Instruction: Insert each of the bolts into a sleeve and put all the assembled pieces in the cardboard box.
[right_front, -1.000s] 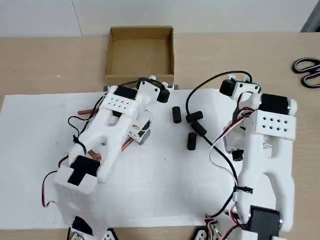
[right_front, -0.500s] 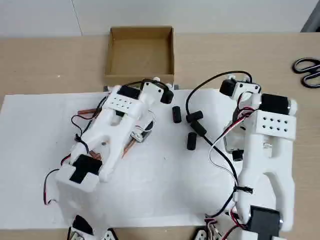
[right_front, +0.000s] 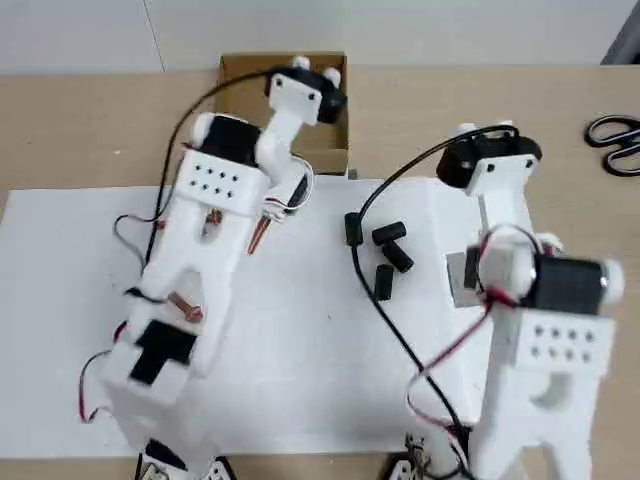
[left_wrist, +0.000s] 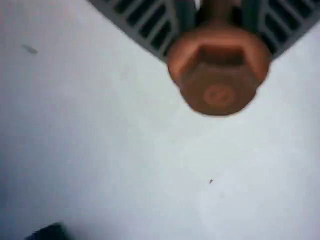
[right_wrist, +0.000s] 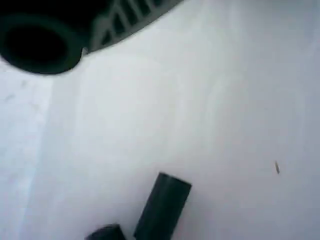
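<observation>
My left gripper (right_front: 268, 218) hangs over the white paper (right_front: 300, 380) just in front of the cardboard box (right_front: 238, 78), shut on a copper bolt (right_front: 258, 236) that slants down from it. In the left wrist view the bolt's hex head (left_wrist: 218, 75) sits between the grey ribbed fingers (left_wrist: 145, 20). My right gripper (right_front: 463, 280) is at the paper's right side, shut on a black sleeve (right_wrist: 37, 42) whose open bore faces the camera. Several loose sleeves (right_front: 384, 282) lie between the arms; two of these sleeves (right_wrist: 162, 205) lie below the held one.
Another copper bolt (right_front: 185, 306) lies on the paper under the left arm. Scissors (right_front: 612, 140) rest on the table at the far right. Black cables (right_front: 370, 300) trail across the paper's middle.
The left arm has risen and swung toward the box, lifting the bolt off the paper. The right arm has lifted and drawn back toward the near edge.
</observation>
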